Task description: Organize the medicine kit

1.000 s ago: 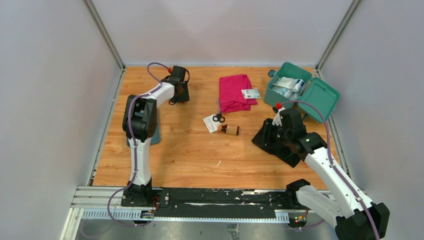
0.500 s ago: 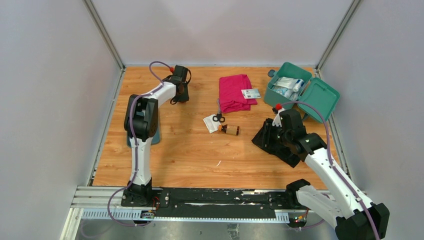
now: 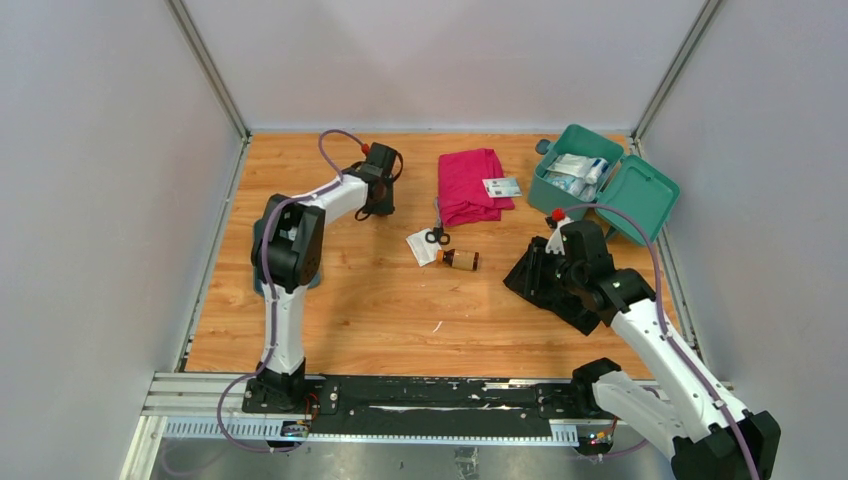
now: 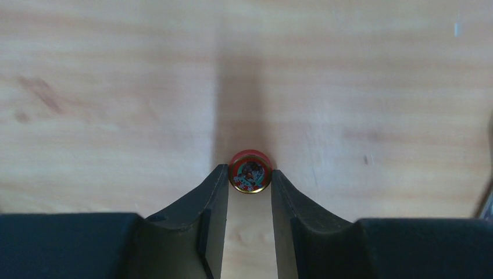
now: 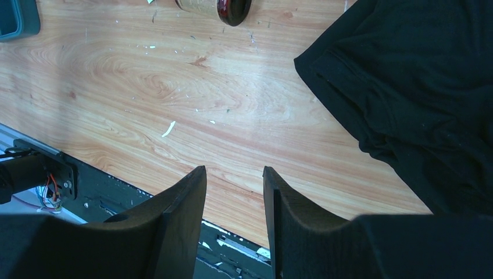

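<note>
In the left wrist view my left gripper (image 4: 250, 175) is shut on a small round red tin (image 4: 250, 172) with a gold-rimmed picture lid, pinched between the fingertips above the wood. In the top view this gripper (image 3: 380, 198) is at the back of the table, left of the pink cloth (image 3: 468, 185). The open green kit box (image 3: 540, 190) stands back right, packets inside, its lid (image 3: 640, 197) beside it. My right gripper (image 5: 234, 171) is open and empty, over bare wood by the black cloth (image 5: 418, 87). It also shows in the top view (image 3: 540, 272).
A white card (image 3: 502, 187) lies on the pink cloth. Scissors (image 3: 437, 235), a paper leaflet (image 3: 420, 248) and a brown bottle (image 3: 461, 260) lie mid-table. The black cloth (image 3: 552, 288) lies right. A teal object (image 3: 312, 272) sits by the left arm.
My left gripper has moved to the right along the back of the table, toward the pink cloth. The right arm has barely moved.
</note>
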### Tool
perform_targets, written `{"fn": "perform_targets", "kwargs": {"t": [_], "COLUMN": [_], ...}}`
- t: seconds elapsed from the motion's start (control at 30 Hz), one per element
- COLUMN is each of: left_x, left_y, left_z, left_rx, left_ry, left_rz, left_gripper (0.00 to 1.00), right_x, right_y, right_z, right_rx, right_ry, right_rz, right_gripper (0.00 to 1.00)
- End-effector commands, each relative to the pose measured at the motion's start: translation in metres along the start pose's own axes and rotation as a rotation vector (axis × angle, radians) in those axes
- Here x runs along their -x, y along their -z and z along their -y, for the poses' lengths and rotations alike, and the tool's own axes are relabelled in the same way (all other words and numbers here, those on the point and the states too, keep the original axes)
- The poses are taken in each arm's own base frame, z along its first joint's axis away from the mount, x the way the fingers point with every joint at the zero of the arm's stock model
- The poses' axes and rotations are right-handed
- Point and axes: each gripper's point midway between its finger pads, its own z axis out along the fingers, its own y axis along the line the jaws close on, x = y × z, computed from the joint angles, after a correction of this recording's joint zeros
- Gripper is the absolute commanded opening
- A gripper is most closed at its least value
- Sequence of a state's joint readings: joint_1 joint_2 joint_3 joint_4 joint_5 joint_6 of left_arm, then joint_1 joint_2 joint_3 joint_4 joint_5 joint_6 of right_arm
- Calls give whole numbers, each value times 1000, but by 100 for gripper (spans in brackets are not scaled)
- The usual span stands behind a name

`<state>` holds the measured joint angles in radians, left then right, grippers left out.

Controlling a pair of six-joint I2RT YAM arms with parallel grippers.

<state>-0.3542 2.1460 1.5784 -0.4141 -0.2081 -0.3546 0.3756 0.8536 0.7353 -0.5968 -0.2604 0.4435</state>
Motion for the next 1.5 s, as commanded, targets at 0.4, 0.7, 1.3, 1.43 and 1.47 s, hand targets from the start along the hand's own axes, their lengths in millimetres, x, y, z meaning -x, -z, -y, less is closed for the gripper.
{"fn": "perform_targets", "kwargs": {"t": [0.4,0.7,1.3,1.43,1.47], "left_x": [-130,-198,-140,-103,-94], "left_y": [95,130,196,241,253], "left_z": [51,59,46,26,15], "left_rx": [-127,-163,-168,-167,-144], "left_ry": [-114,-134,-136,-96,-79], "left_rz": [-95,-110,101,265,309], "left_gripper": [31,39,72,74,74], "right_x": [-7,-8,-7,-10,-11], "right_y": [5,4,1,-17,-22], "right_z": [-2,0,-4,-28,-35], "right_rx": [10,3,-43,-40,-41], "right_ry": [12,1,-20,45,64], "right_rz": [-7,-15,-21,-68,-84], "right_gripper": [45,46,54,57,57]}}
